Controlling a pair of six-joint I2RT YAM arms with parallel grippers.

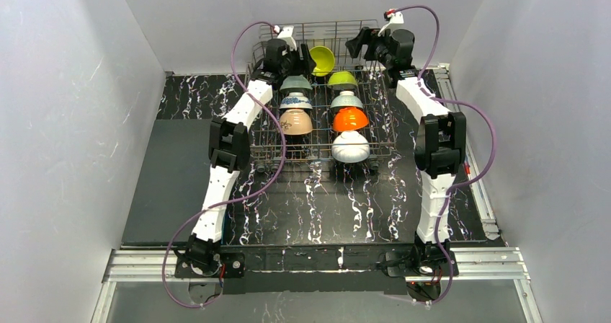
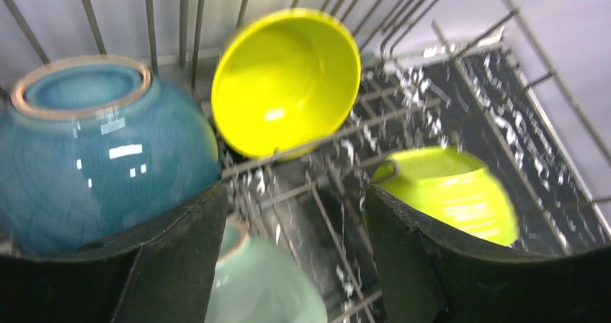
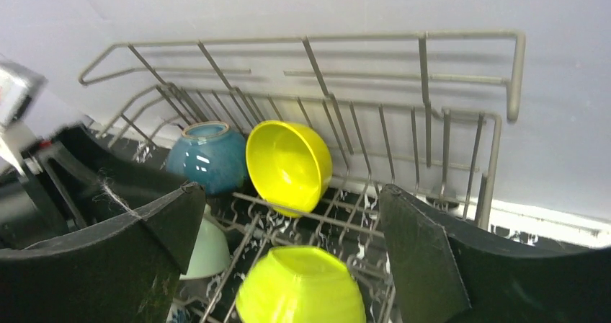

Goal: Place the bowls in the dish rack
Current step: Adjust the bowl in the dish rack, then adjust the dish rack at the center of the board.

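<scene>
Empty: left gripper (image 2: 295, 200) and right gripper (image 3: 292, 193), the left part open, the right spread wide.
Just beyond, the yellow bowl (image 2: 284, 78) leans on edge in the dish rack (image 3: 423, 85) beside the teal bowl (image 2: 94, 150). Loading looks finished to me, so next I lift clear of the tines (image 2: 90, 13).

Black marbled tabletop (image 1: 310, 215); dark mat (image 1: 169, 186) at left; white walls (image 1: 65, 121); aluminium rail (image 1: 137, 267) nearside.

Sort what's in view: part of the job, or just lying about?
Job: round glazed orange bowl, white bowl, tan bowl, teal-blue bowl, yellow-green bowls; grey wire dish rack.
Lying about: black marbled table mat; aluminium frame rail.
</scene>
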